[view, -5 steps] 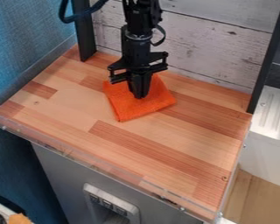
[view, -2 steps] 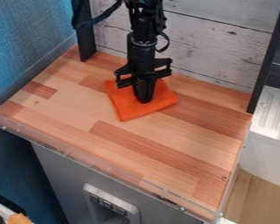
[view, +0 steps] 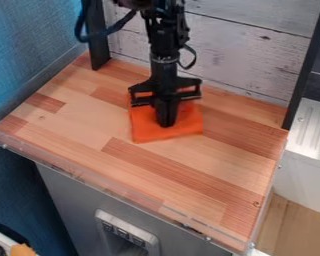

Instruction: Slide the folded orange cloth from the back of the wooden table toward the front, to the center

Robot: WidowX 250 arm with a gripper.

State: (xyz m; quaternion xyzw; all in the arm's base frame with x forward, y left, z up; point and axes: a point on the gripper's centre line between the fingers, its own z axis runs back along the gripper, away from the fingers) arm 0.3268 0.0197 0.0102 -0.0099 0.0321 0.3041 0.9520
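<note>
An orange cloth (view: pixel 146 131) lies nearly flat on the wooden worktop, toward the back and a little left of its middle. My gripper (view: pixel 167 124) points down over it from the top of the camera view. Its fingers are together, and the tips meet the cloth near its middle, close to the front edge. Whether any fabric is pinched between them cannot be made out. The gripper's body hides the back part of the cloth.
The wooden worktop (view: pixel 76 120) has a clear raised lip (view: pixel 89 181) along its front. Behind stands a whitewashed plank wall (view: pixel 246 55), with black posts at the back left and right. A white sink unit (view: pixel 309 145) adjoins on the right.
My gripper has come slightly toward the front and right. The cloth has shifted the same way and turned a little, its front edge now lying more level across the view.
</note>
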